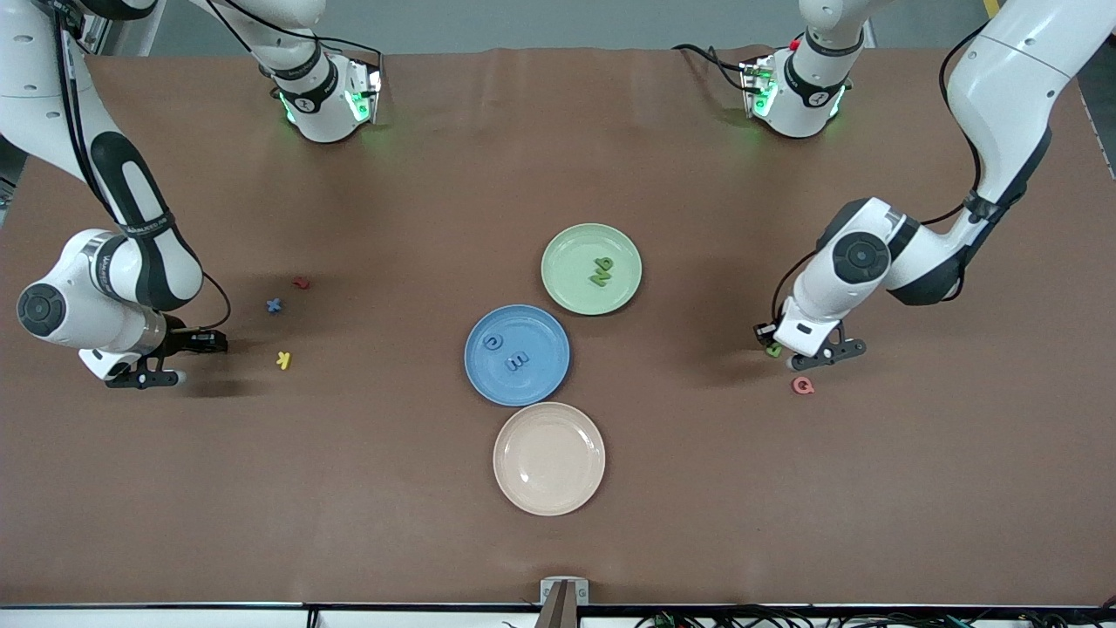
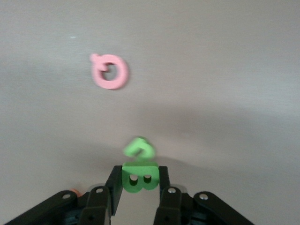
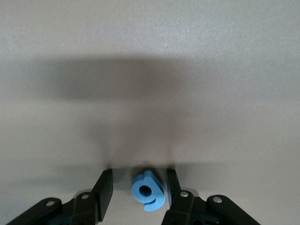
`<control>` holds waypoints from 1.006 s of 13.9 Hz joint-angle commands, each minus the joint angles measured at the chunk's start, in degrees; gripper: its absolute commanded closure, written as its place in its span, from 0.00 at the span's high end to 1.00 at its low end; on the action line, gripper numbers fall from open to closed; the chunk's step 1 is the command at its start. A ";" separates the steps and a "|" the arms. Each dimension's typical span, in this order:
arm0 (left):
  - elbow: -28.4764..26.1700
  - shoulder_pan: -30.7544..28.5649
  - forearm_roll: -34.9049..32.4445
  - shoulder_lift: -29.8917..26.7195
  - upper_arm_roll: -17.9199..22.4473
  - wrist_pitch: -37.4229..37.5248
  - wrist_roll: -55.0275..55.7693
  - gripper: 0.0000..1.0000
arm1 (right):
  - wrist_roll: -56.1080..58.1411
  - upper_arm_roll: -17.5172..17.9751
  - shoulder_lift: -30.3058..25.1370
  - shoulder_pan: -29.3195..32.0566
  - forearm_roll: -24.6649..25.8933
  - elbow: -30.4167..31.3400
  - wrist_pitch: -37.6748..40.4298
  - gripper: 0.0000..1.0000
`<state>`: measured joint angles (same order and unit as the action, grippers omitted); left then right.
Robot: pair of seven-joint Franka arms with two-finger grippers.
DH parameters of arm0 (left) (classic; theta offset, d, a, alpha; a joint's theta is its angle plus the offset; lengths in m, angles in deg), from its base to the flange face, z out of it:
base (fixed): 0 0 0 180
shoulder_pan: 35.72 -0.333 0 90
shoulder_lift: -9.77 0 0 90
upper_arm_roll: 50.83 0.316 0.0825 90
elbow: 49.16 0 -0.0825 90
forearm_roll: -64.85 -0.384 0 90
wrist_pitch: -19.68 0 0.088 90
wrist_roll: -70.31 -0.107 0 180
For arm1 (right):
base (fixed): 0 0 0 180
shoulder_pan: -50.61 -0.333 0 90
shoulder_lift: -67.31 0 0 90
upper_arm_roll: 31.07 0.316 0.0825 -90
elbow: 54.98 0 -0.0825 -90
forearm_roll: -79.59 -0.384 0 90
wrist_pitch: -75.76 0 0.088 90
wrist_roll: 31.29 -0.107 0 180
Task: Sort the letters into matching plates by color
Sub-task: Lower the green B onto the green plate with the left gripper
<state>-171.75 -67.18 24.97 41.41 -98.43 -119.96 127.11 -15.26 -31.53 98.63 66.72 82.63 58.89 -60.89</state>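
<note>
My left gripper (image 2: pixel 138 169) is shut on a green letter B (image 2: pixel 139 182), low over the table at the left arm's end (image 1: pixel 795 352). A second green letter (image 2: pixel 139 148) lies on the table just past it. My right gripper (image 3: pixel 139 176) is open and low at the right arm's end (image 1: pixel 139 373). A blue letter g (image 3: pixel 149 191) stands on edge between its fingers, close to one and clear of the other. The green plate (image 1: pixel 567 249) holds two green letters (image 1: pixel 602 271). The blue plate (image 1: pixel 545 384) holds a blue C (image 1: pixel 493 342) and a blue E (image 1: pixel 517 361). A blue X (image 1: pixel 275 305) lies loose on the table.
A beige plate (image 1: pixel 549 458) sits nearer the front camera than the blue plate. A pink Q (image 1: pixel 802 385) lies beside my left gripper. A red letter (image 1: pixel 302 283) and a yellow Y (image 1: pixel 282 359) lie near the blue X.
</note>
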 commanded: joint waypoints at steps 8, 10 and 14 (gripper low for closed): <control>1.39 4.37 -0.29 -1.14 -8.13 0.95 14.98 0.00 | 4.98 0.63 -2.32 1.83 0.04 2.67 -1.25 0.46; 2.00 7.71 -0.29 -1.05 -8.13 0.95 19.37 0.00 | 4.98 0.54 -2.32 1.74 -0.04 2.67 -1.34 0.42; 4.55 13.86 -0.20 1.22 -8.04 0.86 28.07 0.00 | 5.15 0.63 -2.23 1.74 0.04 2.67 -1.86 0.38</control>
<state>-169.29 -55.88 24.98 40.89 -106.40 -119.77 151.37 -11.34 -31.69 97.72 67.42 82.63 59.98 -61.68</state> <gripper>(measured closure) 0.648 0.612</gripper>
